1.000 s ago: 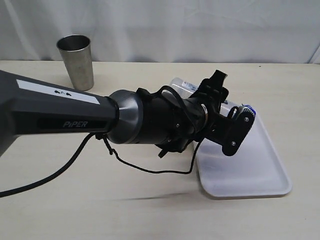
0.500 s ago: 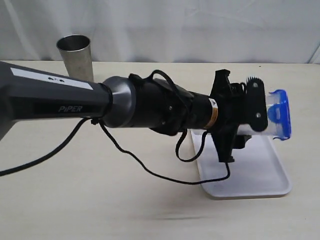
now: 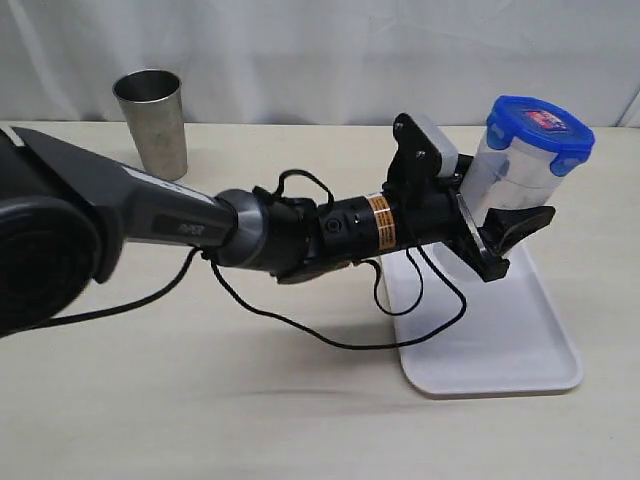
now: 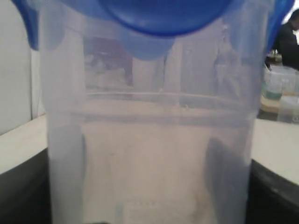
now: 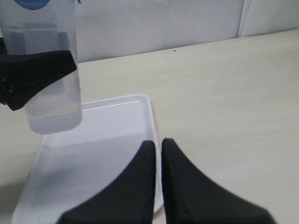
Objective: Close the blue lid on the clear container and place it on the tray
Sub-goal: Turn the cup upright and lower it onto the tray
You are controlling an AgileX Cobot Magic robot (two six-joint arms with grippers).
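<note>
The clear container point(image 3: 503, 178) stands upright with the blue lid point(image 3: 538, 124) seated on its mouth, red-and-white sticker up. My left gripper point(image 3: 508, 218) is shut on the container's lower body and holds it over the far part of the white tray point(image 3: 500, 340). In the left wrist view the container point(image 4: 149, 140) fills the frame, the lid point(image 4: 159, 18) along its top. The right wrist view shows the container point(image 5: 51, 100) pinched by a black left finger point(image 5: 37, 77) above the tray point(image 5: 103, 149). My right gripper point(image 5: 158, 143) is shut and empty near the tray's edge.
A grey steel tumbler point(image 3: 153, 122) stands at the back left of the beige table point(image 3: 200, 400). The left arm and its loose black cable point(image 3: 330, 340) stretch across the middle towards the tray. A white curtain backs the table.
The left wrist has rolled, turning the container from lying sideways to upright with the lid on top. It has also risen and shifted towards the back right over the tray.
</note>
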